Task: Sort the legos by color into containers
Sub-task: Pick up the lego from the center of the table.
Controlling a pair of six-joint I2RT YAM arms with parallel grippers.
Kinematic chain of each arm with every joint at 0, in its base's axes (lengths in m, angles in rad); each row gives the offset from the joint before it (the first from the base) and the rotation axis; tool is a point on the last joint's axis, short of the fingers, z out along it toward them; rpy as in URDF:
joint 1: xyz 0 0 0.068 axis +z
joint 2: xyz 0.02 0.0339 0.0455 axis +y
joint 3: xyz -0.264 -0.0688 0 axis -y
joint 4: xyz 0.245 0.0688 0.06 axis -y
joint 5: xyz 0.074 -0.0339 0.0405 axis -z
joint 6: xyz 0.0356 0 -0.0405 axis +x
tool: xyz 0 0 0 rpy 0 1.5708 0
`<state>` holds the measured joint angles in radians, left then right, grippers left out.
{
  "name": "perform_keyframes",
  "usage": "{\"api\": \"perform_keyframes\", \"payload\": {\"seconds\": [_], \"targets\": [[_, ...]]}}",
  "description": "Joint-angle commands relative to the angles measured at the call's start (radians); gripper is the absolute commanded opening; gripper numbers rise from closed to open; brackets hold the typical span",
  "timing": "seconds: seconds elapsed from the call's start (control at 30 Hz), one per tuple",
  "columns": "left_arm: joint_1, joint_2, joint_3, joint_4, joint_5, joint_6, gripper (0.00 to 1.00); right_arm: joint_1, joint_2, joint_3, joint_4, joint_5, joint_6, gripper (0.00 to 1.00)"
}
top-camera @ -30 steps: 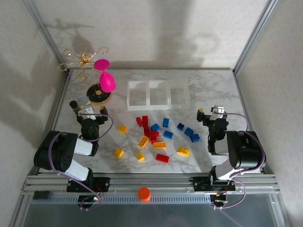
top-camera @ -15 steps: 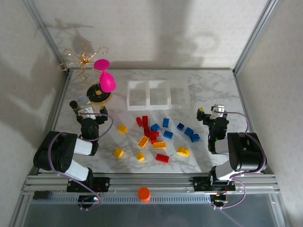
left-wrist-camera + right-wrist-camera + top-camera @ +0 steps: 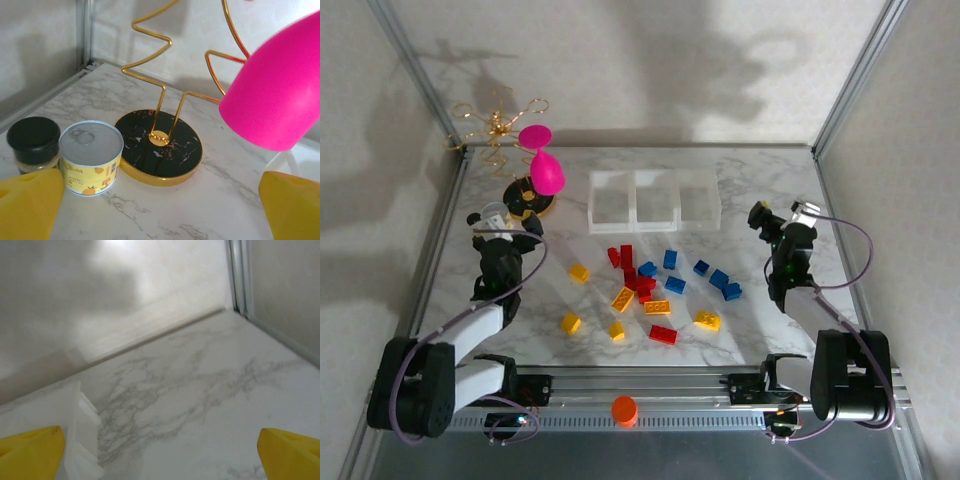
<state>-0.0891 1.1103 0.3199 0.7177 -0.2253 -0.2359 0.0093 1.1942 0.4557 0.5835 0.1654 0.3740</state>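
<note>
Spreading across the middle of the marble counter (image 3: 770,175), the task's things lie between the two arms, which looks deliberate: either arm could reach them.

The left hand (image 3: 504,226) points toward the far left corner. In its wrist view the yellow pads (image 3: 27,202) sit at opposite edges, so it is spread wide and holds nothing. The right hand (image 3: 782,218) is the same, gaping and empty, and aims at bare marble by the far right corner. Neither is over a brick, so sorting appears not yet begun.

The containers (image 3: 655,198) stand in a joined row at the far side, beyond the pile. No brick shows inside any of the three, presumably one for each colour.

A gold wire stand (image 3: 160,145) with pink bulbs (image 3: 280,85) sits just ahead of the left hand and is no part of the job.

The legos (image 3: 650,288) form a loose mixed scatter, with red (image 3: 627,256) at the centre, blue (image 3: 720,278) mostly to the right and yellow (image 3: 571,323) toward the near edge.

A small tin can (image 3: 91,157) and a black-lidded jar (image 3: 34,145) stand side by side near the stand.
</note>
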Motion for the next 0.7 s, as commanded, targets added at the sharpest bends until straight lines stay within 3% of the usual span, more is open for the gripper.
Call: {"api": "perform_keyframes", "payload": {"seconds": [0.0,0.1,0.2,0.37,0.53,0.67], "targets": [[0.011,-0.056,0.021,-0.144,-0.052,-0.195,0.99,-0.005,0.029,0.061,-0.214,-0.008,0.143,0.99],[0.017,-0.071,0.04,-0.197,0.017,-0.282,0.99,0.012,0.048,0.073,-0.254,-0.027,0.16,0.99],[0.011,-0.069,0.072,-0.254,0.13,-0.29,0.99,0.077,0.067,0.129,-0.35,0.01,0.14,0.99],[-0.042,-0.083,0.095,-0.34,0.203,-0.31,0.99,0.203,0.097,0.223,-0.505,0.067,0.147,0.99],[-0.147,-0.089,0.139,-0.447,0.218,-0.277,0.99,0.375,0.176,0.342,-0.674,0.147,0.191,0.99],[-0.173,-0.076,0.161,-0.497,0.276,-0.304,0.99,0.523,0.257,0.432,-0.789,0.194,0.242,0.99]]}}
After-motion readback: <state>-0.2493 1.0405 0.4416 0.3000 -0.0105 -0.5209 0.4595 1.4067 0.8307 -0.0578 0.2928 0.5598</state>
